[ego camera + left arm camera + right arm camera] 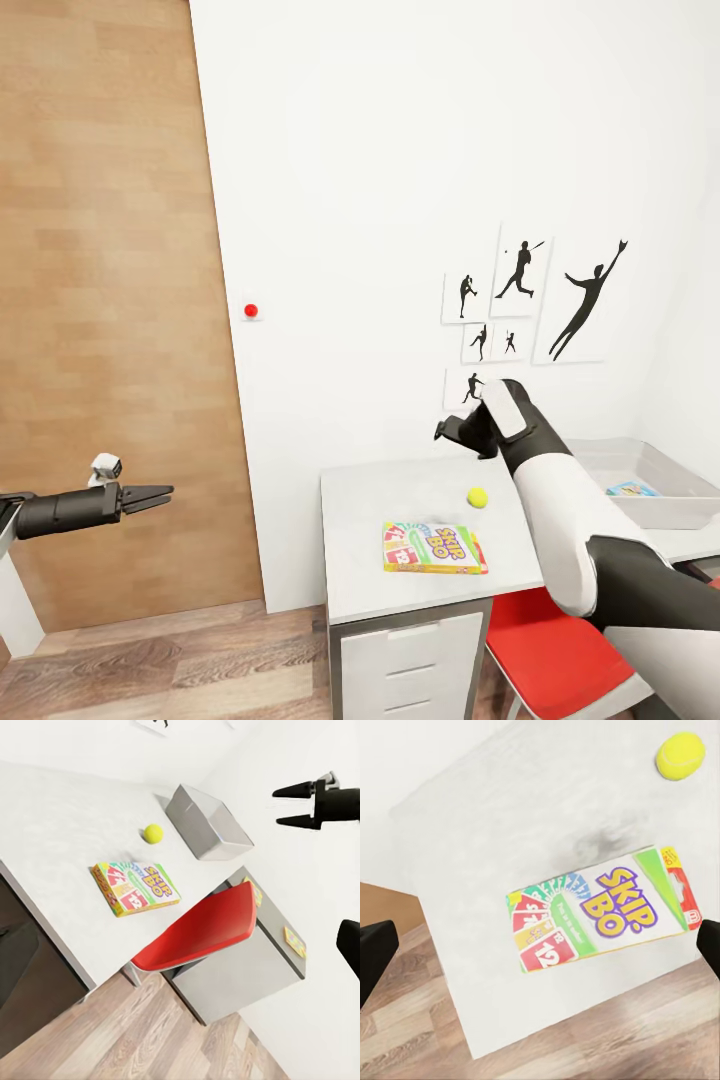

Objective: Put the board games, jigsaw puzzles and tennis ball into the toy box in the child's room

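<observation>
— Where's the board game (604,916)?
— Flat on your counter (370,540), below your right hand (468,432) — jaws spread, empty.
— Its long axis?
— Along the counter's front edge, tennis ball (680,755) beside it.

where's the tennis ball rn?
The small yellow-green tennis ball sits on the white desk top in the head view, just beyond the colourful Skip-Bo game box and left of the light-grey toy bin.
</observation>
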Motion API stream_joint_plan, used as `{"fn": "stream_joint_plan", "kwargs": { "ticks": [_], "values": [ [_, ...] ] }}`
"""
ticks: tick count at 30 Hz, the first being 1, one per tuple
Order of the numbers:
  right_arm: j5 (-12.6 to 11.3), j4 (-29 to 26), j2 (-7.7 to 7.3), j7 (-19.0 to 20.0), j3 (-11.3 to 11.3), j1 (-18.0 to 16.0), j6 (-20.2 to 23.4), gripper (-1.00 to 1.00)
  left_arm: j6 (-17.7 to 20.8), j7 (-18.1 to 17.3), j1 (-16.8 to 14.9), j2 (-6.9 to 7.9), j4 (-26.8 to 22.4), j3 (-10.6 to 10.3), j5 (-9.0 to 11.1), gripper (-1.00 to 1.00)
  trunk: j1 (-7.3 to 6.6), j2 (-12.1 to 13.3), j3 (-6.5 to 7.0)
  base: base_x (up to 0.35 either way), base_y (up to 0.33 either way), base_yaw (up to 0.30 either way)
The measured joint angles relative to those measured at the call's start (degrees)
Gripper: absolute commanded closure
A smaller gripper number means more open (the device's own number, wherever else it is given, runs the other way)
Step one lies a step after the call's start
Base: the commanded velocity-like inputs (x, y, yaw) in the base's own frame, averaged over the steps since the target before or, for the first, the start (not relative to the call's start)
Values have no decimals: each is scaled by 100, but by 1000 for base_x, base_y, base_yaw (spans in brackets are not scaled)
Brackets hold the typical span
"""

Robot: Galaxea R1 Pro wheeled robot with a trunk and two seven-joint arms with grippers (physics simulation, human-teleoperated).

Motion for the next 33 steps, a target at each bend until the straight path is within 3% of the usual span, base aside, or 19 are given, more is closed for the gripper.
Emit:
{"fn": "stream_joint_plan", "kwargs": {
  "ticks": [15,33],
  "values": [
    [0,-218,-95,-22,1,6,90,-100,2,1,-1,3,0,1,-1,-100,-1,0,-112,38,-32,0],
    [7,-204,-86,-31,7,7,89,-100,-8,0,0,11,0,9,-3,-100,0,1,-279,13,-7,0]
  ]
}}
